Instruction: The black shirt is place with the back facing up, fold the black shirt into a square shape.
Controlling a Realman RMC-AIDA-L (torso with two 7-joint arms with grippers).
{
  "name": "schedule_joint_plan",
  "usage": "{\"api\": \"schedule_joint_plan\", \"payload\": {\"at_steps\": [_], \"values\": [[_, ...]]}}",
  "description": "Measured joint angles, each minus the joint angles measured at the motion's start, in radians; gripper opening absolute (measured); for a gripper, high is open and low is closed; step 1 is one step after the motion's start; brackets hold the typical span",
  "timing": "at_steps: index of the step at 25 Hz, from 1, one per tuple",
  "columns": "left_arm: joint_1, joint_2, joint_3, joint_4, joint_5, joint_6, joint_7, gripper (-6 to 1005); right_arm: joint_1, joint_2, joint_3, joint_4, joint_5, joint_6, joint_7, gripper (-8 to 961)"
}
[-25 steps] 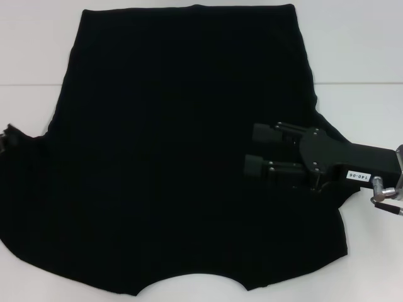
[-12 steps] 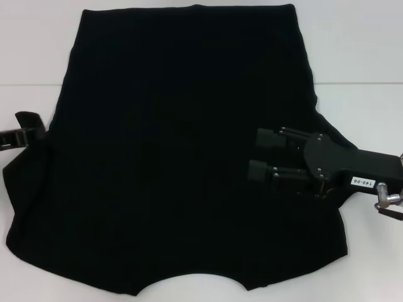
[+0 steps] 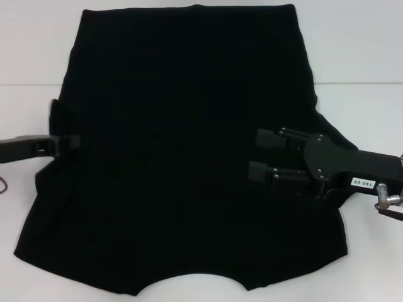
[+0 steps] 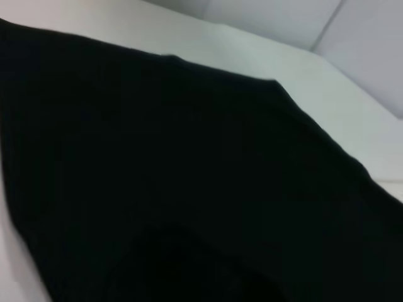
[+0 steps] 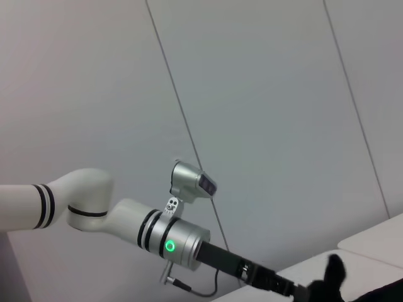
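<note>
Since a second ago your left gripper [image 3: 74,142] has carried the sleeve inward over the black shirt [image 3: 182,157] on the worktop [image 3: 359,56]; its jaws are closed on the cloth. Right gripper [image 3: 259,155] jaws are spread. Release early and the fold springs back.

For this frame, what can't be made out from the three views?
- Left gripper, head view: its black fingertips merge with the black shirt.
- Left wrist view: only dark cloth and the table; no fingers shown.
- Right gripper: open over the shirt; contact unclear.
</note>
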Motion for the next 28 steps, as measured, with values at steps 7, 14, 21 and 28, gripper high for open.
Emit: {"api": "schedule_joint_plan", "payload": {"at_steps": [7,14,21,28], "values": [[-0.006,-0.016,0.032,-0.004,0.0,-0.002,-0.011,61,0.002,0.0,-0.004,0.0,0.0,0.0,0.0,883],[-0.017,-0.017,0.034,-0.006,-0.001,0.057,-0.008,64,0.0,-0.001,0.001,-0.001,0.001,0.002,-0.002,882],[-0.021,-0.004,0.029,-0.011,-0.122,0.237,0.021,325,-0.005,-0.021,0.026,-0.005,0.003,0.029,0.038,884],[-0.029,-0.005,0.036,-0.114,-0.254,0.41,0.292,614,-0.036,-0.112,0.032,-0.011,-0.01,0.156,0.334,884]]}}
